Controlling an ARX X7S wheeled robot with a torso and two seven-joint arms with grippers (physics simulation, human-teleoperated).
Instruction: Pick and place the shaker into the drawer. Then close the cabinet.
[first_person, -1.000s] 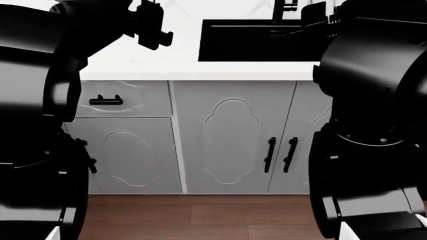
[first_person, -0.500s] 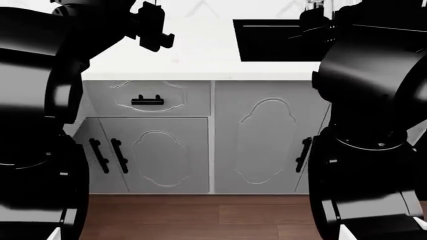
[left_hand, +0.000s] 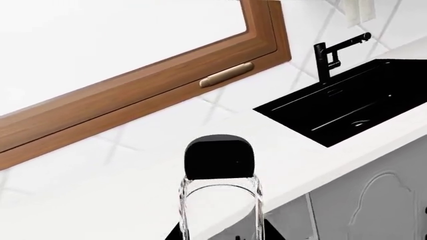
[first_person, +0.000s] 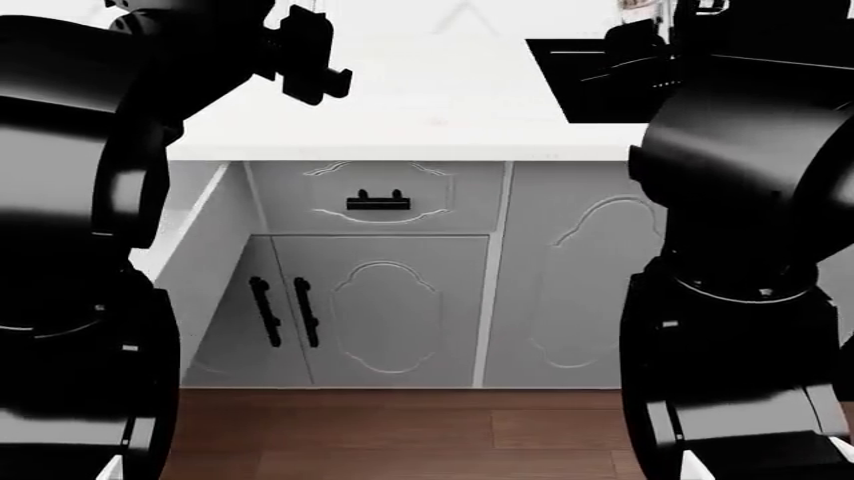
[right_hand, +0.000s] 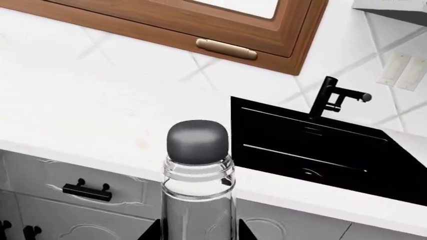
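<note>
My left gripper (first_person: 304, 52) is raised over the white counter (first_person: 427, 115) and is shut on a clear glass shaker with a black cap (left_hand: 219, 161). My right gripper (right_hand: 197, 234) is shut on a second clear glass shaker with a grey cap (right_hand: 197, 143); in the head view it is mostly hidden behind my right arm. The pale grey cabinet (first_person: 400, 300) fills the middle of the head view. A pale drawer wall (first_person: 198, 235) juts out from it at the left, largely hidden by my left arm. A shut drawer front with a black handle (first_person: 376, 203) is beside it.
A black sink (first_person: 594, 80) with a black faucet (right_hand: 332, 98) is set in the counter at the right. A brown wooden wall cabinet (left_hand: 133, 97) hangs above the counter. Double doors with black bar handles (first_person: 283, 312) sit under the shut drawer. Wood floor (first_person: 400, 440) lies below.
The whole view has shifted: the cabinet fronts and sink slid to the right in the head view, and the jutting pale drawer wall came into view at the left. Both arms keep their pose.
</note>
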